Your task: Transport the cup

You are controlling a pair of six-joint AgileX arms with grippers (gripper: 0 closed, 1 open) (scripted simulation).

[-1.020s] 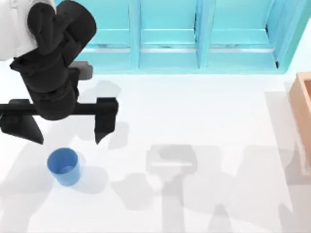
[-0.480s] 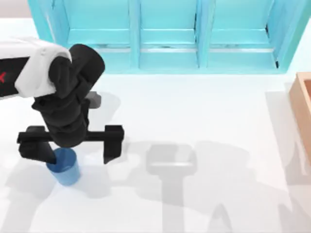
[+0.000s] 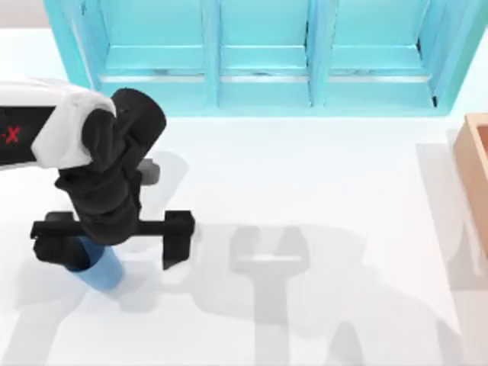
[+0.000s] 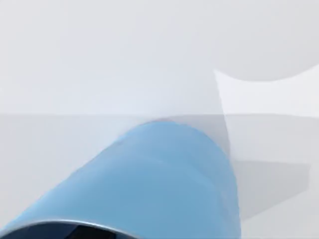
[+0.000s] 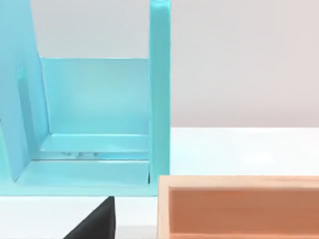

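We are lowering our left gripper [image 3: 113, 252], jaws spread wide, over the cup [image 3: 101, 268], which is standing on the counter [image 3: 305, 191] at the near left. The cup is looking light, rigid and slick, so we are judging a mid-wall grip safest.

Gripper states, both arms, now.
Left gripper: open, lowered over the cup's wall, one finger inside and one outside, not closed on it.
Right gripper: cannot be told.

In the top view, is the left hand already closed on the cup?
No, the left hand is open, its fingers spread wide, with its left finger inside the cup.
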